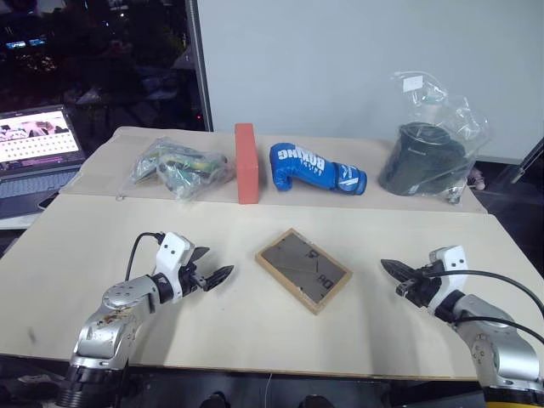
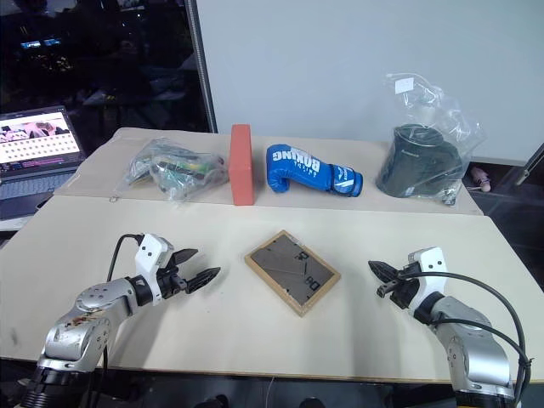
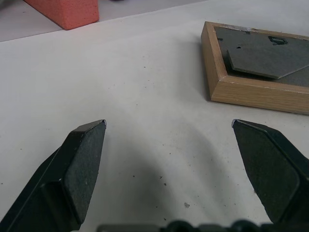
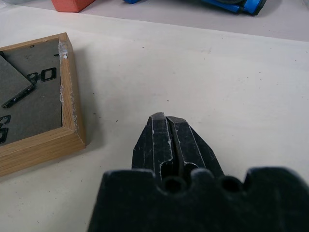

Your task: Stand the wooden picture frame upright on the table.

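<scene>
The wooden picture frame (image 1: 303, 270) lies flat, back board up, in the middle of the near panel of the surface (image 1: 255, 331), turned at a slant so one corner points toward the robot. It looks light and rigid, with a thin raised light-wood rim around the grey-brown board, where the easel leg (image 3: 270, 60) lies folded flat. The face underneath may be glazed, so it probably should not be dropped or scraped. The rim's outer edges seem the best hold, pinched across a short side or at a corner, since the flat back offers nothing to grip. The left hand (image 1: 214, 276) is near the frame's left corner, fingers spread wide and empty. The right hand (image 1: 393, 270) is near the opposite side, fingers pressed together.
</scene>
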